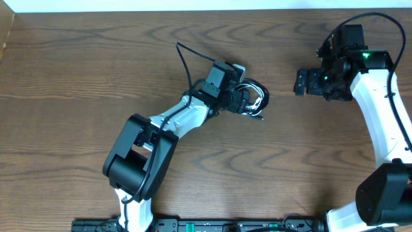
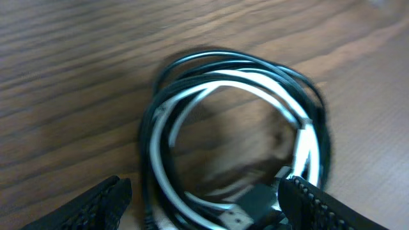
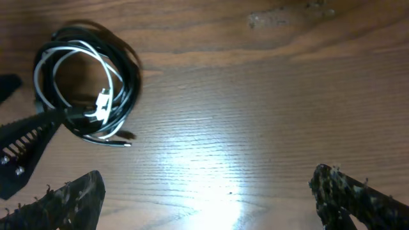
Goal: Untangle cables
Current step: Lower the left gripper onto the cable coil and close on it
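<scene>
The left gripper [image 2: 206, 191] stood wide open over the black cable [image 2: 192, 59] and the white cable [image 2: 246, 81] (wound together in one loop) on the table [image 1: 77, 77], fingers straddling the loop, clamping nothing. The right gripper [image 3: 204, 185], even wider and empty, hovered well apart.

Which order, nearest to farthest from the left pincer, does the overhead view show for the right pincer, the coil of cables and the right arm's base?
1. Coil of cables: mid-table, right at the left pincer, between its open fingers.
2. Right pincer: to the right of the coil, apart from it.
3. Right arm's base: bottom right corner.
</scene>
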Tool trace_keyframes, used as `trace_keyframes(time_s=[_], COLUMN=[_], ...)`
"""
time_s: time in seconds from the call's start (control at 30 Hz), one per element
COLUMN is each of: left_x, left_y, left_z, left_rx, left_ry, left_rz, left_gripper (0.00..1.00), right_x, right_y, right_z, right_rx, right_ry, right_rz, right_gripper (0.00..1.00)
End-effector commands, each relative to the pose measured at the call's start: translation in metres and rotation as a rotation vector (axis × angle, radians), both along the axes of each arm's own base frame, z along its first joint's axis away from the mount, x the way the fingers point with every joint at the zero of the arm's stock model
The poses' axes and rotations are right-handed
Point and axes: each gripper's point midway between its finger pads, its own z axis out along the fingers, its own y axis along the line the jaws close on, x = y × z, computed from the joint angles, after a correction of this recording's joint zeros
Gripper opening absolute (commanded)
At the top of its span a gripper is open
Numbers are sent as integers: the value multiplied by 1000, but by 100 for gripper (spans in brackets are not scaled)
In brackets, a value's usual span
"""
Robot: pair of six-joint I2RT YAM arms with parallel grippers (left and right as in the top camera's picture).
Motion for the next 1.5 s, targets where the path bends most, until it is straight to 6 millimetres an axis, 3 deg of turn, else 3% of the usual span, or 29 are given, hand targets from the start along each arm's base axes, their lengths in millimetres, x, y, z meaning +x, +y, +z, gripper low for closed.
trace_keyframes(time_s=[0.0,0.1,0.2,0.43,0.6,0.73,0.87,0.93,1.3,1.47], left_x=[16,19,19,16,16,14,9,7,-7,-16], left_y=[24,27,28,27,25,25,18,16,3,-10], left_z=[-5,-5,-6,-21,-20,-21,-21,-21,-22,-14], left_rx=[144,165,175,185,178,175,139,126,22,-76], left_ry=[-78,-91,-99,-73,-76,-61,-38,-25,85,150], left_rz=[90,97,89,80,75,80,60,55,59,55], left_gripper=[79,79,70,67,64,43,14,8,7,8], right_x=[-6,-8,-9,-9,-9,-9,-9,-9,-11,-13], right_y=[-6,-7,-7,-7,-7,-7,-7,-7,-7,-7], right_z=[-4,-5,-5,-5,-5,-5,-5,-5,-6,-6], right_rx=[-41,-44,-44,-39,-39,-37,-38,-37,-38,-39], right_ry=[29,41,44,45,45,47,46,46,55,62], right_rz=[-26,-26,-27,-48,-48,-51,-51,-51,-50,-50], right_gripper=[99,99,99,99,99,99,99,99,99,99])
